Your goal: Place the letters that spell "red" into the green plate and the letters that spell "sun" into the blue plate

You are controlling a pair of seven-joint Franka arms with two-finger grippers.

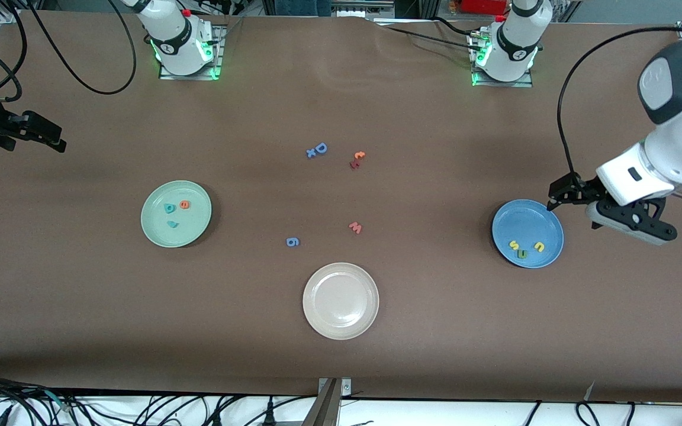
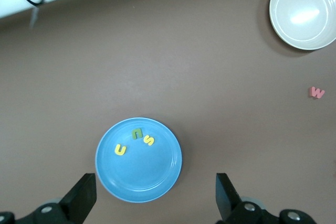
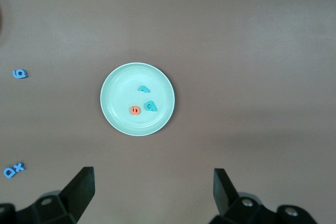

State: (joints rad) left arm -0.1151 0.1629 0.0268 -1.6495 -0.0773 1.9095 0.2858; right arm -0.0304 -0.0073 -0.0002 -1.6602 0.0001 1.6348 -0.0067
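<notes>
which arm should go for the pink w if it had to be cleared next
Probably left. Its open left gripper hangs by the blue plate, and the pink w shows in its wrist view. The right gripper, also open, sits at the table's edge.

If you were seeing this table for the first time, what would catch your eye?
Three round plates: a pale green plate toward the right arm's end holding teal and orange letters, a bright blue plate toward the left arm's end holding yellow and green letters, and a cream plate nearest the camera.
</notes>
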